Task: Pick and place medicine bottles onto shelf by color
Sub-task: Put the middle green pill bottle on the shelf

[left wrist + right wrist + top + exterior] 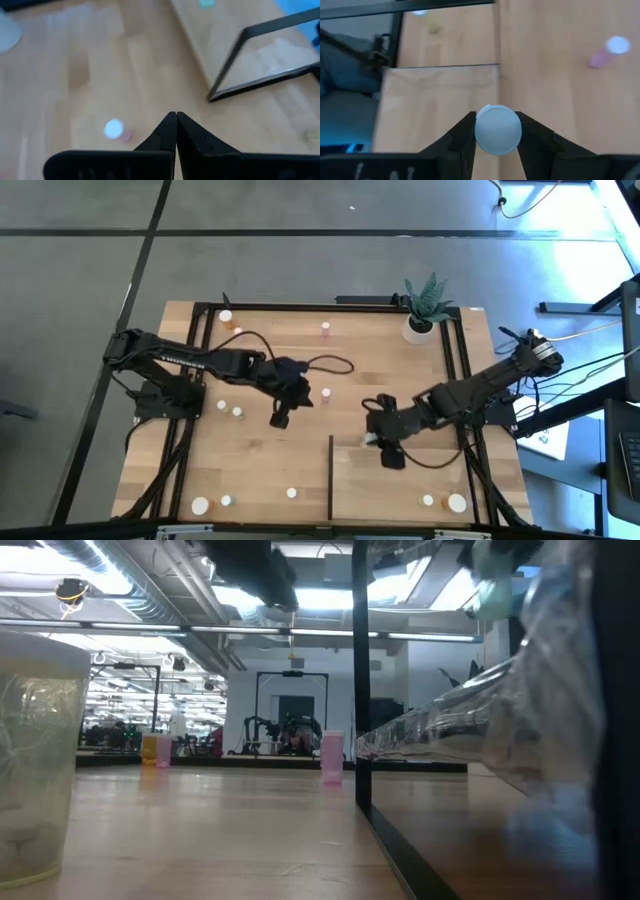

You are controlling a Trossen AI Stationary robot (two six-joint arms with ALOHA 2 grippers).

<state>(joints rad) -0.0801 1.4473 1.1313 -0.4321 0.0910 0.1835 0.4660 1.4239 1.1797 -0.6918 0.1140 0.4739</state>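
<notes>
Gripping a white-capped bottle (498, 129) over the shelf (400, 490), right gripper (372, 439) risks dropping it – narrow cap hold; left gripper (176, 131) jaws clenched, empty

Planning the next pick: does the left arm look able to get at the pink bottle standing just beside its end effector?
Probably yes. The left end effector hangs shut and empty over bare tabletop, with the pink bottle close by and nothing between them. The right end effector, shut on a white-capped bottle, is busy at the shelf.
</notes>
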